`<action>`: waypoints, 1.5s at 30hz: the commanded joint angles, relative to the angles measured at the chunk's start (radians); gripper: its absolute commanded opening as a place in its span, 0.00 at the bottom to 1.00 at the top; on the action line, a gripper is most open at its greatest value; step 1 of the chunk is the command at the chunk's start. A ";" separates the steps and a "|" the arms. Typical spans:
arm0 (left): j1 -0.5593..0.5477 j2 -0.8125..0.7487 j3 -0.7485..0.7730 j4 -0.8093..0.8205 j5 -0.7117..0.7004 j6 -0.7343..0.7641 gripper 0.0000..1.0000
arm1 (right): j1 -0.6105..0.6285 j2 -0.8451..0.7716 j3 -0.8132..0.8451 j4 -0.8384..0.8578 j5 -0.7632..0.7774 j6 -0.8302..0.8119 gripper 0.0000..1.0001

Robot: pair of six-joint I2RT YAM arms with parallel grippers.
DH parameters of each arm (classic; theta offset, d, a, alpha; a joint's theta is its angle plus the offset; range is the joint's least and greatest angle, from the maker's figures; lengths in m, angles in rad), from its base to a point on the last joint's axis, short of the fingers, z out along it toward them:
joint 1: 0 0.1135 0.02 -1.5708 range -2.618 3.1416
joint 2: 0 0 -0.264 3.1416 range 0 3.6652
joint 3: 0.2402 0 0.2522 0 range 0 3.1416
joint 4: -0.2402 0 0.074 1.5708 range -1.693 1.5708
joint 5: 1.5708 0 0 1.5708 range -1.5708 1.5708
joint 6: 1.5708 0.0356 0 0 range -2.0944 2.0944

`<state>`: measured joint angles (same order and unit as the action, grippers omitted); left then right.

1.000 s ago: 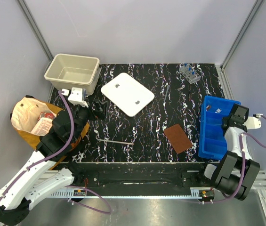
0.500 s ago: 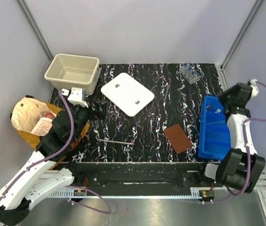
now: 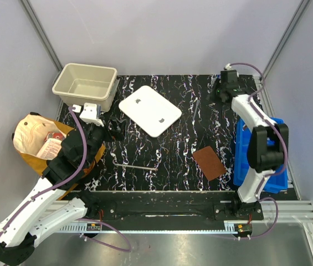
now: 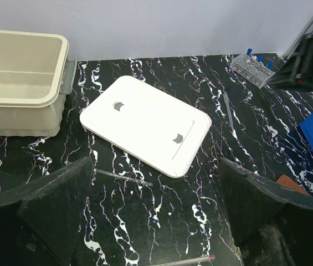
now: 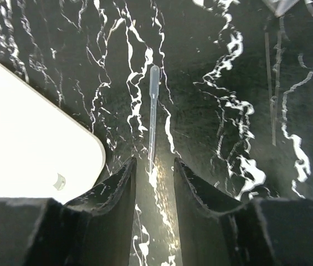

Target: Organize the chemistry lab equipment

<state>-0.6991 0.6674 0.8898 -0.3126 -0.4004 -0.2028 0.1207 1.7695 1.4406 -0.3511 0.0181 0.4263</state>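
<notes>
The right end effector (image 3: 221,91) hangs over the far right corner of the desk (image 3: 173,144), with its arm stretched along the right edge. Its fingers (image 5: 120,188) stand a little apart, leaving a narrow gap, and clamp nothing.

A clear pipette (image 5: 152,111) lies flat on the desk directly ahead of that gap. Its thin end lies well below the two fingertips without touching either. Its bulb end points away from the end effector.

A thin grey stick (image 5: 270,83) lies to the right of the pipette, roughly parallel to it and well apart from the fingers. The white lid (image 5: 34,138) lies to the left of the pipette.

The tube rack (image 4: 251,67), carrying blue-capped tubes, stands at the far right corner, just beside the right end effector.

The left end effector (image 4: 155,183) hangs near the left edge of the desk with its fingers wide apart and empty. It faces the white lid and the beige tub (image 4: 18,72) at the far left corner.

A silvery rod (image 3: 137,166) lies near the near edge, left of centre. A blue bin (image 3: 244,149) stands along the right edge, with a brown pad (image 3: 209,162) just beside it.
</notes>
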 commanded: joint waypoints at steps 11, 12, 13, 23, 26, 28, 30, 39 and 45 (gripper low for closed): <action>-0.004 -0.020 0.009 0.049 -0.002 0.002 0.99 | 0.080 0.473 0.496 -0.236 0.120 -0.066 0.36; -0.004 -0.022 0.009 0.047 -0.002 0.002 0.99 | 0.080 0.502 0.532 -0.256 0.120 -0.067 0.36; -0.004 -0.020 0.008 0.049 -0.005 0.003 0.99 | 0.080 0.527 0.559 -0.270 0.118 -0.063 0.36; -0.003 -0.020 0.009 0.049 0.002 0.002 0.99 | 0.100 0.665 0.750 -0.347 0.126 -0.080 0.37; -0.002 -0.019 0.008 0.049 -0.002 0.003 0.99 | 0.106 0.703 0.802 -0.379 0.126 -0.087 0.37; -0.004 -0.014 0.008 0.050 0.000 0.002 0.99 | 0.109 0.726 0.822 -0.396 0.135 -0.087 0.37; -0.004 -0.012 0.011 0.047 0.000 0.002 0.99 | 0.112 0.745 0.845 -0.420 0.146 -0.087 0.37; -0.003 -0.011 0.009 0.049 -0.005 0.002 0.99 | 0.125 0.769 0.865 -0.460 0.174 -0.100 0.29; -0.004 -0.009 0.009 0.047 -0.008 0.003 0.99 | 0.129 0.739 0.850 -0.476 0.189 -0.118 0.17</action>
<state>-0.6991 0.6563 0.8898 -0.3122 -0.4007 -0.2028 0.2367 2.5336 2.2673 -0.7956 0.1741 0.3325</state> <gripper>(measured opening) 0.988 0.192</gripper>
